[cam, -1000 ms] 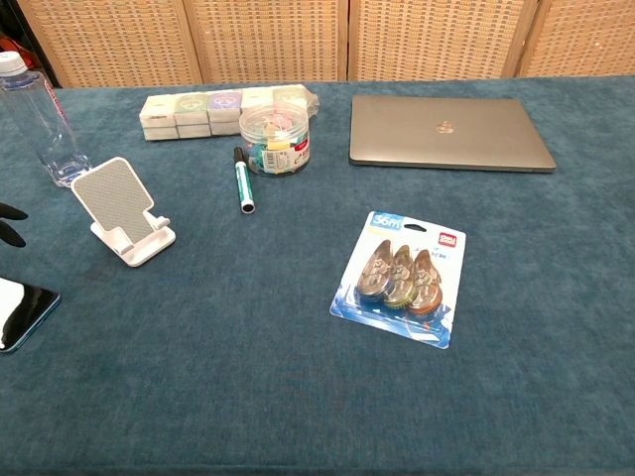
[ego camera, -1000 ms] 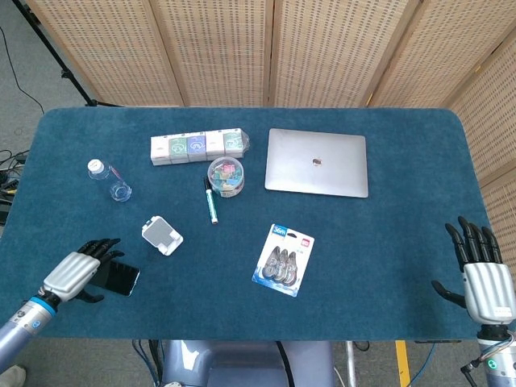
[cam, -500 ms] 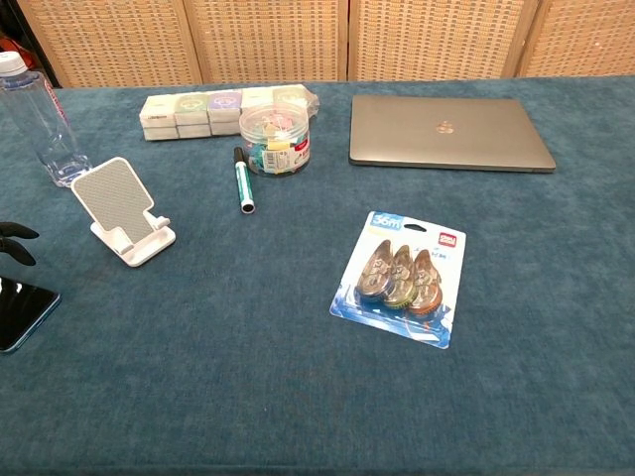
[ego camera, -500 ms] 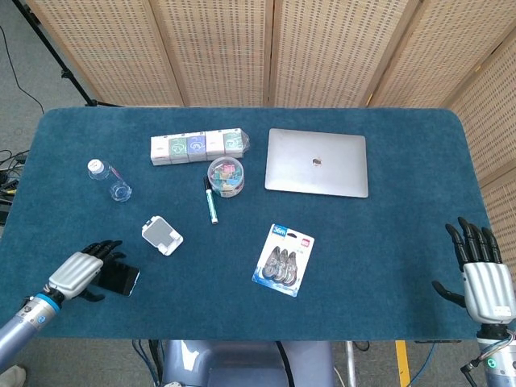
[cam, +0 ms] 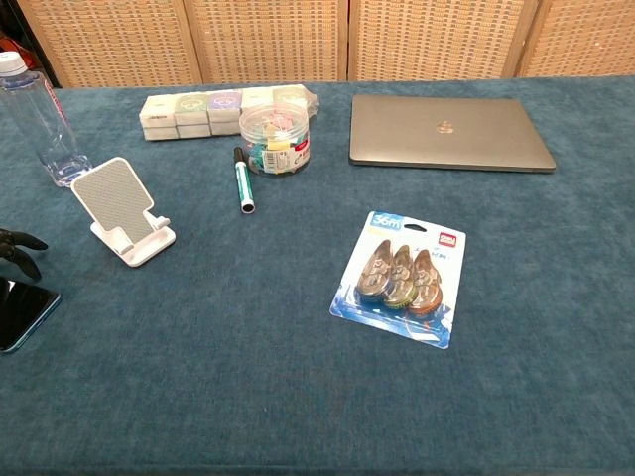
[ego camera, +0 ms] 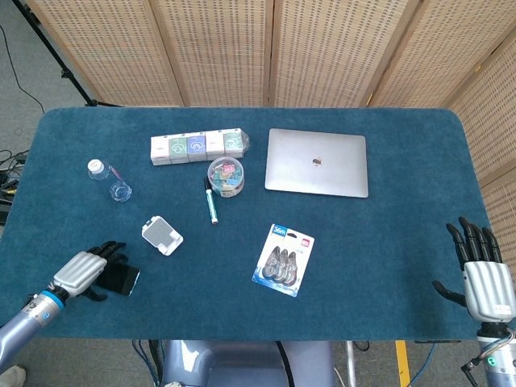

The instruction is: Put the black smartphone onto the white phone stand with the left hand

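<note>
Near the front left edge of the tabletop (ego camera: 379, 266) lies the black smartphone (ego camera: 121, 280), flat on the blue cloth. Over its left part rests the left hand (ego camera: 85, 270), palm down, with the dark fingers (cam: 20, 248) bent downward beside the phone's far edge; whether they really grip it cannot be told. The forearm comes in low from the left corner. Just beyond the phone stands the white phone stand (cam: 121, 209), apart from it. At the far right, the right hand (ego camera: 484, 274) stays open, fingers spread, holding nothing.
</note>
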Controlling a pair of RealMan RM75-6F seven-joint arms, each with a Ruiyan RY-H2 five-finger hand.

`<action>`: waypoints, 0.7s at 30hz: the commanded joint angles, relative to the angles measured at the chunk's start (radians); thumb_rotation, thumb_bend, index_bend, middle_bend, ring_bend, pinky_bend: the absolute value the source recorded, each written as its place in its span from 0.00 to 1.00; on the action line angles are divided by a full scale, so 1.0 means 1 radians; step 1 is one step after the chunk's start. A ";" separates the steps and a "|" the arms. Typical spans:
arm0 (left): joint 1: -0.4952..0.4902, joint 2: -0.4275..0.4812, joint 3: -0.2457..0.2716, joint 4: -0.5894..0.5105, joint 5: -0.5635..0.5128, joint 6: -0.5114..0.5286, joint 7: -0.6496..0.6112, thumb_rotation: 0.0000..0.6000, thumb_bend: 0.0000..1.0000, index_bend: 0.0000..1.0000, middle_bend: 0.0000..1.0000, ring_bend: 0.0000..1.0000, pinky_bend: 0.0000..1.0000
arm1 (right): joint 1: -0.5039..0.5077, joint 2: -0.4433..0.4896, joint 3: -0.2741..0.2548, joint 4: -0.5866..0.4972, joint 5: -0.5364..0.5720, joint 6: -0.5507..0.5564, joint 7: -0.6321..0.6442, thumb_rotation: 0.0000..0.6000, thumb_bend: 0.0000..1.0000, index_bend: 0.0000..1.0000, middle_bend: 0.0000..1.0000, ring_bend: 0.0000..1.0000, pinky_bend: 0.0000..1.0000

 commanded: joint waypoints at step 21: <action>0.039 -0.032 0.012 0.054 0.017 0.143 0.024 1.00 0.28 0.55 0.37 0.28 0.42 | 0.001 0.006 -0.003 -0.012 0.006 -0.011 0.007 1.00 0.00 0.00 0.00 0.00 0.00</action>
